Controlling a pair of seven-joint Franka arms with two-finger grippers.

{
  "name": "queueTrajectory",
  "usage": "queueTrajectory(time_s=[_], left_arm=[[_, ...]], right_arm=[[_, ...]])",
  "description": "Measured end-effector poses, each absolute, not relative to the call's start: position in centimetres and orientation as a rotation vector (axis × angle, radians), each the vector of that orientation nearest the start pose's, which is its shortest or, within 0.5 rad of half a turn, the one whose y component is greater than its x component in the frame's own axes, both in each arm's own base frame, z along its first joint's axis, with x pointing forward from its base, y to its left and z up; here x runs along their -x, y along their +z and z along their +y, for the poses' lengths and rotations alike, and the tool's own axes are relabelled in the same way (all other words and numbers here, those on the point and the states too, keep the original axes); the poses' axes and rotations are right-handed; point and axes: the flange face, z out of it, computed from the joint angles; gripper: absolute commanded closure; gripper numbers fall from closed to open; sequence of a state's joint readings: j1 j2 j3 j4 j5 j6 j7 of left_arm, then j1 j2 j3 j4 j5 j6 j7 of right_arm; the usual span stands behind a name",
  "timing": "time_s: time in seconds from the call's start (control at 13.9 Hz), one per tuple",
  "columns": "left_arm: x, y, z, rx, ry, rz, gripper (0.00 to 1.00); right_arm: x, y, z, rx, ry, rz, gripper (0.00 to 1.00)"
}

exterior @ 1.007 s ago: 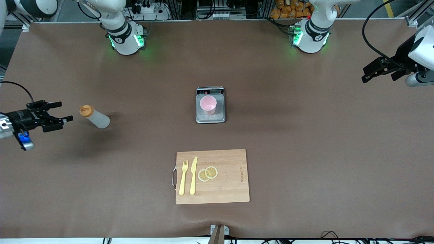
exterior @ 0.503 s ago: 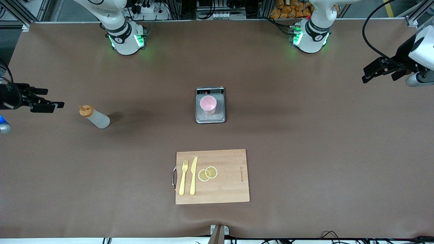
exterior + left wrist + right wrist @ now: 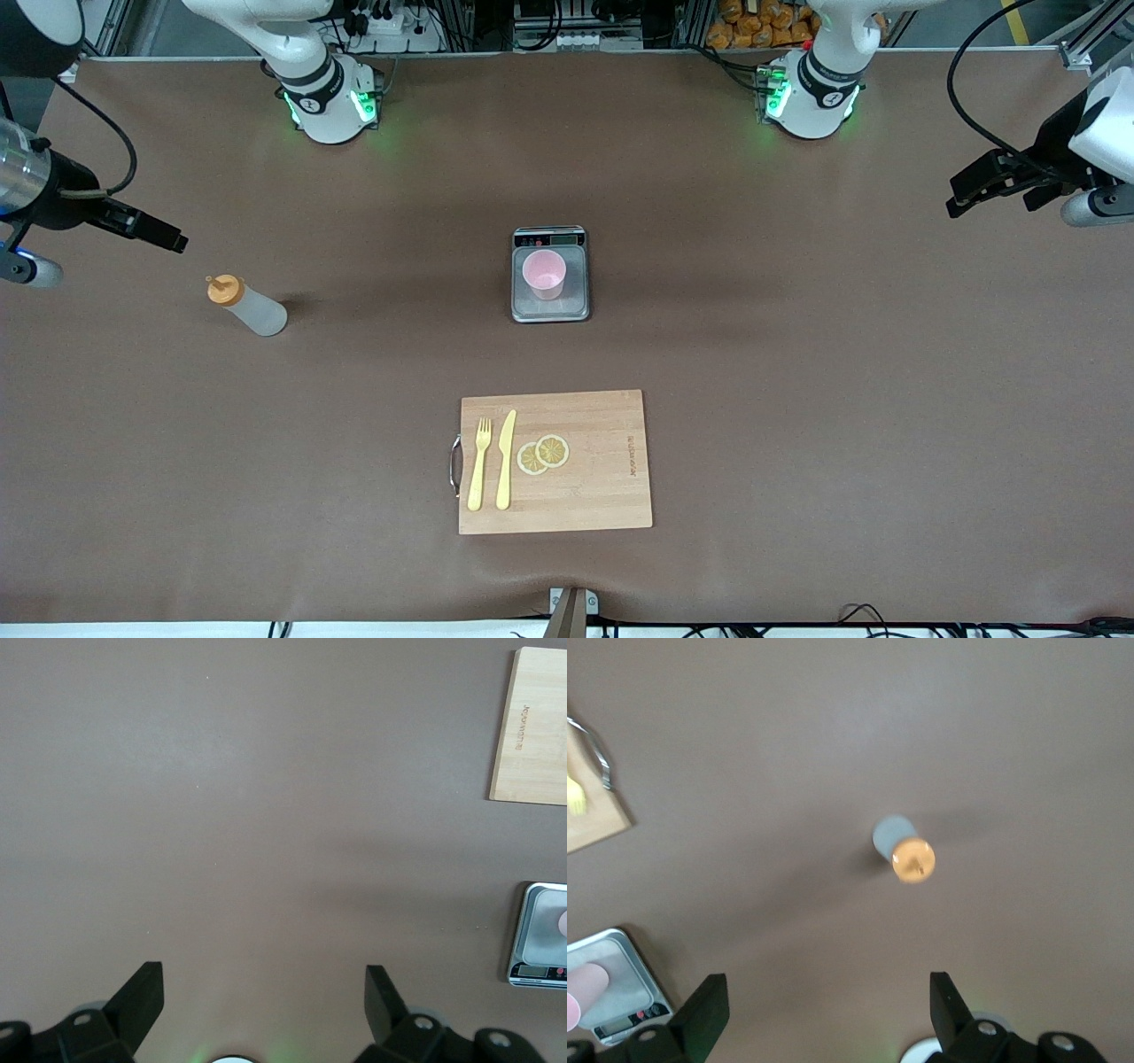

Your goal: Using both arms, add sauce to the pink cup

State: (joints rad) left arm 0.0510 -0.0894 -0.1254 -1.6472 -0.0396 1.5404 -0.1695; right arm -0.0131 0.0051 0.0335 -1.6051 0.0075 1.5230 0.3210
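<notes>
Since a second ago your right gripper (image 3: 164, 235) has climbed to the frame's upper left, jaws wide and empty, above the upright bottle (image 3: 248, 306); with the cup (image 3: 543, 273) on the scale (image 3: 550, 306) at centre and the left gripper (image 3: 983, 186) waiting open, either a grasp is coming or pouring is over.

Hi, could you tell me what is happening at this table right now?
Nothing is being handled at this moment. The translucent sauce bottle with an orange cap stands on the brown table toward the right arm's end, and the pink cup sits on the grey kitchen scale. The right gripper is open, up over the table near the bottle. The left gripper waits open at its own end.
</notes>
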Motion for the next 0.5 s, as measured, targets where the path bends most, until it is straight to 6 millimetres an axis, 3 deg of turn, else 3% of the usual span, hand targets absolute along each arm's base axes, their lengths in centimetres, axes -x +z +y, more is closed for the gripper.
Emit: queueTrajectory(time_s=[0.29,0.5], left_arm=[[-52.1,63.4,-4.6,3.164,0.031,-0.15,0.0],[-52.2,63.5,-4.6,3.165,0.023,-0.141,0.0]], right_arm=[[-55.6,62.2,0.9,3.11,-0.101,0.369,0.0],[-55.9,62.5,1.0,3.112,-0.144,0.349,0.0]])
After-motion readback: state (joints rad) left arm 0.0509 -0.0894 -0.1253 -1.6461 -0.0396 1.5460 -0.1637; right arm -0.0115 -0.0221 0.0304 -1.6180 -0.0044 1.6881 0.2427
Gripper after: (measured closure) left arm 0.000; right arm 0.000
